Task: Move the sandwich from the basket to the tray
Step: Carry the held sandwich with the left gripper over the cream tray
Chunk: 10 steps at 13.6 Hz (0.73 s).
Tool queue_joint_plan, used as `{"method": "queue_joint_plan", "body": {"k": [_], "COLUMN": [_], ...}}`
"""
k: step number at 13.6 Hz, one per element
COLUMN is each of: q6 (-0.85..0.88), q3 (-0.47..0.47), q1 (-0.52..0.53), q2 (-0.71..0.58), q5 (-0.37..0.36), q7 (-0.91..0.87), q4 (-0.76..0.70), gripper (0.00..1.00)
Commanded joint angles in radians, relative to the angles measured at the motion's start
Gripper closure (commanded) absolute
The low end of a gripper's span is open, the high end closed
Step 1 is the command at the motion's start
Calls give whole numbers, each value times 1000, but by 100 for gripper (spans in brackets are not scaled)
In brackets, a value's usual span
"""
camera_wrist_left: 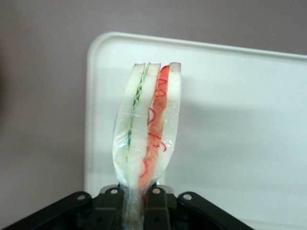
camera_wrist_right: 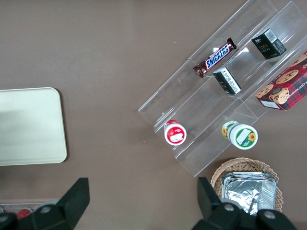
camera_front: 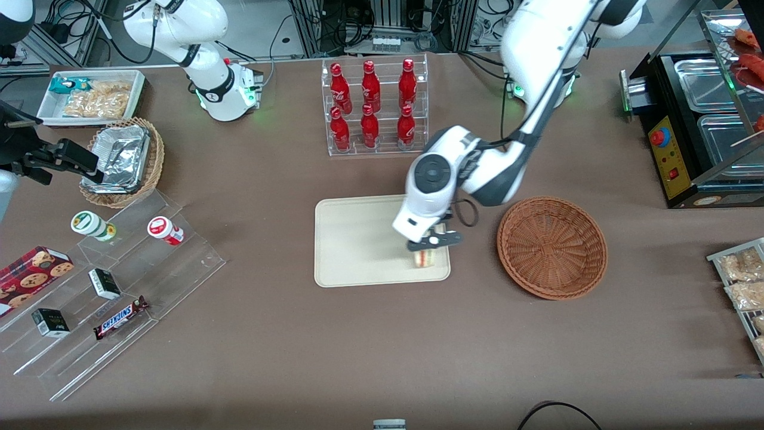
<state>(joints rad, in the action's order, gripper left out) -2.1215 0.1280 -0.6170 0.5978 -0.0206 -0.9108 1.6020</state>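
The hand (camera_front: 434, 240) hangs over the tray (camera_front: 358, 239), at the tray's end nearest the basket (camera_front: 552, 246). Its two black fingers (camera_wrist_left: 156, 206) are clamped on the sandwich (camera_wrist_left: 148, 129), pinching the wedge at its lower corner.

Sandwich: one triangular wedge in clear, glossy plastic film. Three slices of pale, soft white bread are visible edge-on, with a green filling layer between one pair and a red layer between the other. In the front view it shows just under the hand, over the tray's corner nearest the camera; whether it touches the tray cannot be told.

Tray: one flat, smooth, cream-beige rectangle with rounded corners and a low rim.

Basket: one round, shallow, reddish-brown wicker bowl with a coarse woven texture, beside the tray toward the working arm's end of the tabletop (camera_front: 268, 358). Nothing lies in it.

Tabletop: matte brown covering.

Other items: six red bottles (camera_front: 370, 104) in a clear acrylic rack, in two rows of three, farther from the camera than the tray.
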Motion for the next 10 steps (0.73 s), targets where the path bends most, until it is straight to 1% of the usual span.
{"method": "queue_joint_plan", "body": {"k": [1,5,10], "q6": [21,21,15], "q3": [-14,-13,-11], "q1": [-59,-113,-138], "q2": [92,166,191], "q5": [-9,-2,1], "q7": [-78,-134,-143], "q4": [-134,-221,-227], "gripper": [100,100,100]}}
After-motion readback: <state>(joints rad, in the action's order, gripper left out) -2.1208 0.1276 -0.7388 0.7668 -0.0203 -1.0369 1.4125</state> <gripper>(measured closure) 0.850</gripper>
